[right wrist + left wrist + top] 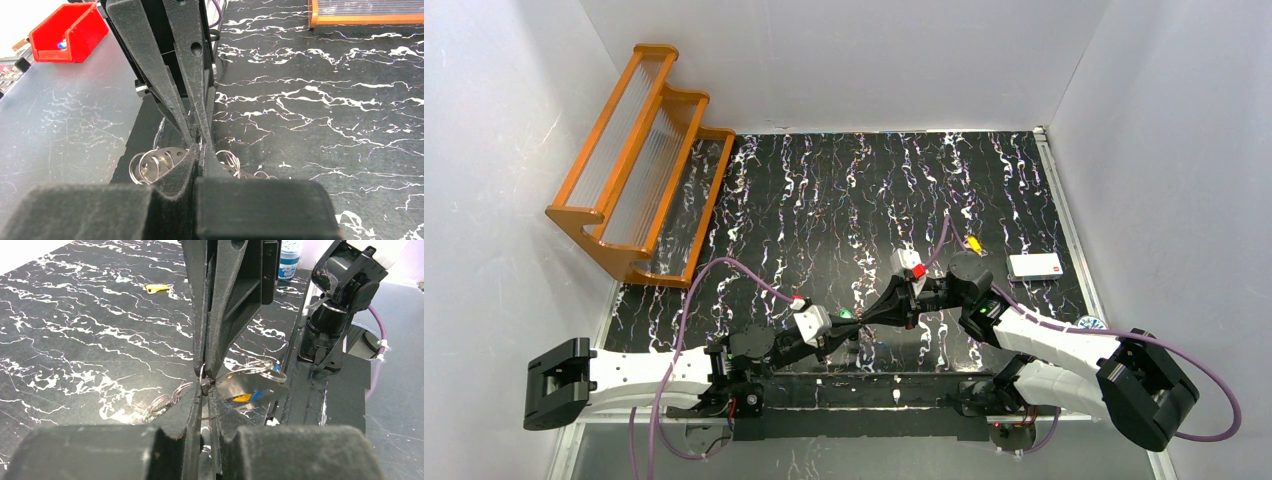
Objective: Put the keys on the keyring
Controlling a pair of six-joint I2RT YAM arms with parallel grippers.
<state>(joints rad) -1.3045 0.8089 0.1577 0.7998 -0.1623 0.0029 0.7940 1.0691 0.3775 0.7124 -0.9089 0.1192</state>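
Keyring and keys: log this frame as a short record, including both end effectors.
keyring: pinched where the two end effectors meet, near the table's front edge
left end effector: shut on the keyring's thin wire
right end effector: shut on the keyring, tip to tip with the left
yellow key: loose on the table, away from both arms, not on the ring

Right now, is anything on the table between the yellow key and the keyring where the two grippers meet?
No loose object: bare tabletop runs from the yellow key to the keyring, which the left gripper and right gripper pinch. Seen from above, the right arm's wrist sits over part of that stretch.
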